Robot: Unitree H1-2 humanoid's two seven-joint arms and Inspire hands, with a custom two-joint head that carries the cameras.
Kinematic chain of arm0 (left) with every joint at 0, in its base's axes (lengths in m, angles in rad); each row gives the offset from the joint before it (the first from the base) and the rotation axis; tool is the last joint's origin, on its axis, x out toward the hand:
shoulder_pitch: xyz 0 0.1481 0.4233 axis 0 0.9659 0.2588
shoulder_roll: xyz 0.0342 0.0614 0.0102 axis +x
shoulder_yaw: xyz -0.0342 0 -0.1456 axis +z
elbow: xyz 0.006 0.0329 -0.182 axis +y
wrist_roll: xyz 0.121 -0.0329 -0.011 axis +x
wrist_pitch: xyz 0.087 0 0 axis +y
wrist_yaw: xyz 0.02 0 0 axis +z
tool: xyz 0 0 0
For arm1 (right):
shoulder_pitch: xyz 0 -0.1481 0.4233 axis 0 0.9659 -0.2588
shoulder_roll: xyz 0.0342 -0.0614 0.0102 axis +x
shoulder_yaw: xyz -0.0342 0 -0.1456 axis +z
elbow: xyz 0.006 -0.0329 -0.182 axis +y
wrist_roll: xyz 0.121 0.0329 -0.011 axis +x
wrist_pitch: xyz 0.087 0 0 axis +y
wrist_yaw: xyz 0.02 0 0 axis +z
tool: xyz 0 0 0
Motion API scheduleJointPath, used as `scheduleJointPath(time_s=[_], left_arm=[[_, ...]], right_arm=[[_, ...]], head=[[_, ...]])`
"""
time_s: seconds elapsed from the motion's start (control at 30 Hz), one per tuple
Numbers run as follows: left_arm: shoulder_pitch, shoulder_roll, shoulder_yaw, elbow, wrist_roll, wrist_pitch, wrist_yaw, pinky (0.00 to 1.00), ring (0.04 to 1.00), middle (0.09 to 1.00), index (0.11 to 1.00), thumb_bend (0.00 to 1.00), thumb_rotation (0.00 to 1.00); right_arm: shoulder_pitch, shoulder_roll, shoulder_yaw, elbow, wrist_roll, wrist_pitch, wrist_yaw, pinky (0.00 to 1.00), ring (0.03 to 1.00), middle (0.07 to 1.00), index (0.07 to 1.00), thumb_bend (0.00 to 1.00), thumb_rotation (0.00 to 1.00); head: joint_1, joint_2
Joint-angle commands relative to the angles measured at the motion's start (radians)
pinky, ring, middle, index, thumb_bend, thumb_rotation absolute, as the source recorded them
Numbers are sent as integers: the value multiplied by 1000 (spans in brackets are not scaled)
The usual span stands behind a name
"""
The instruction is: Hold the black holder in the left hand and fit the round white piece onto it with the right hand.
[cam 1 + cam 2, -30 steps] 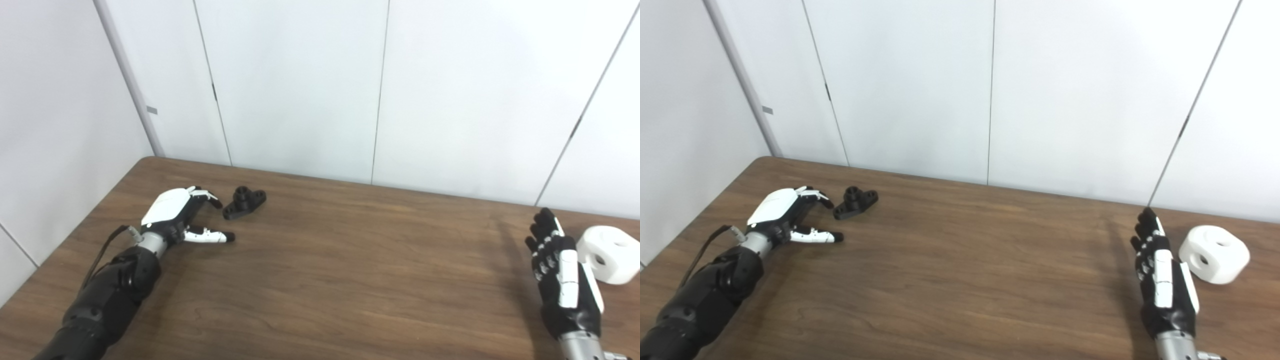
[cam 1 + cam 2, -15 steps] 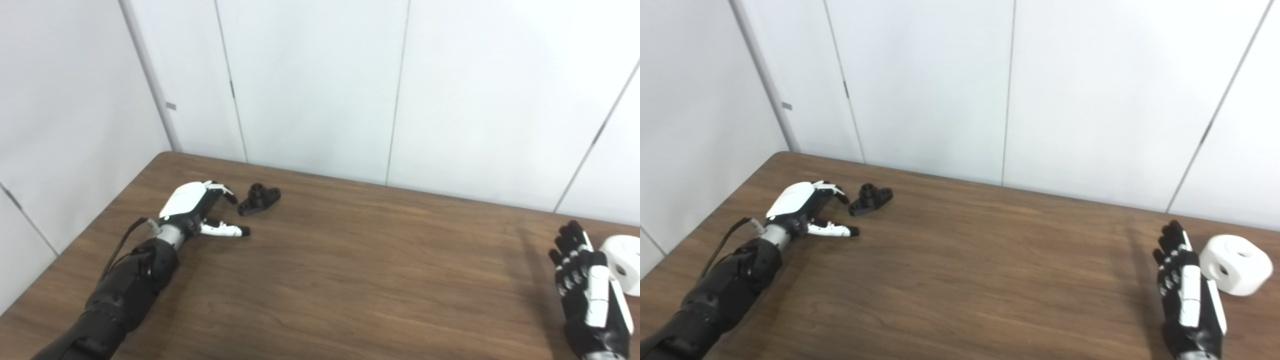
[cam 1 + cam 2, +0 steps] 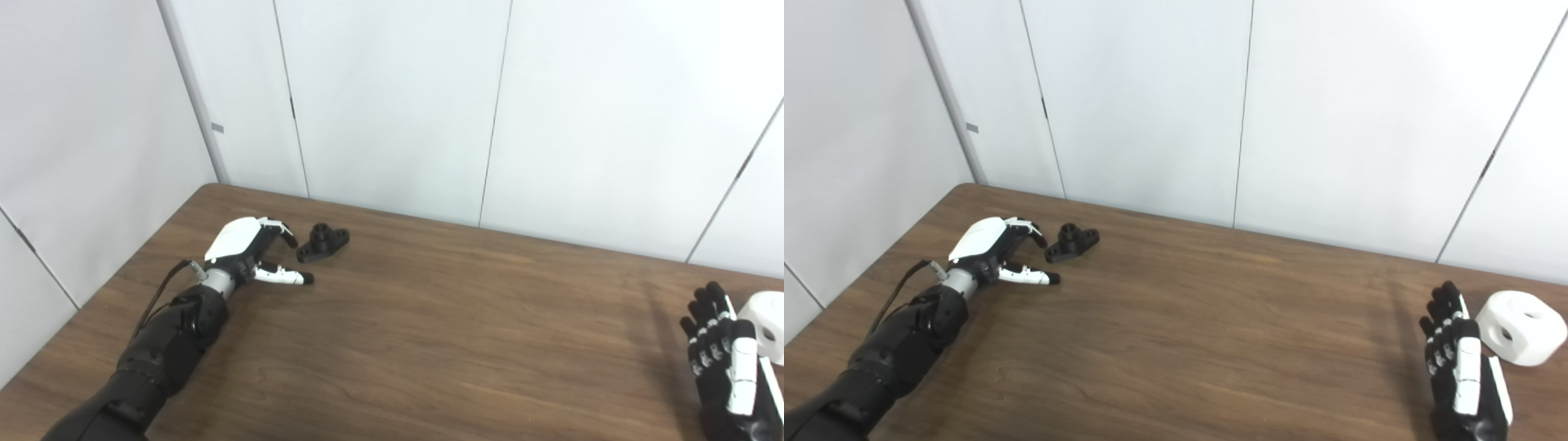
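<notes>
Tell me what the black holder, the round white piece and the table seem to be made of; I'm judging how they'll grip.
Black holder: probably moulded or printed plastic, matte black with no glints.
Round white piece: likely plastic too, a dull, even white with soft shading and clean round holes.
Table: wood or wood-look laminate, brown with streaky grain and a faint sheen; which one is unclear.

The desk [image 3: 1176,343] is brown wood-grain with a smooth, faintly shiny top, the holder [image 3: 1072,243] looks like matt black plastic, the round piece [image 3: 1522,335] matt white plastic, and each hand [image 3: 986,251] [image 3: 1464,380] has glossy white-and-black plastic shells.
</notes>
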Motion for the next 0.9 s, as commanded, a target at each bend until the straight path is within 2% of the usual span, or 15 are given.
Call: scheduleJointPath(time_s=[0.0,0.47,0.63,0.87], left_arm=[[-32,6,-12,20,0,-11,-8,966,925,839,700,958,313],[-98,-20,-69,111,8,-49,2,961,919,834,697,972,293],[-119,-26,-87,130,7,-58,1,967,924,838,699,976,311],[-134,-35,-102,141,0,-68,5,956,915,830,693,971,278]], right_arm=[[18,12,4,-6,3,-9,0,1000,1000,986,985,328,1000],[28,40,19,-41,-17,-1,-17,1000,1000,974,975,327,1000],[31,48,21,-47,-24,3,-21,1000,1000,975,976,355,1000],[30,47,25,-38,-34,-2,-25,1000,1000,972,974,358,1000]], head=[[-5,1],[-42,5],[-51,4],[-55,7]])
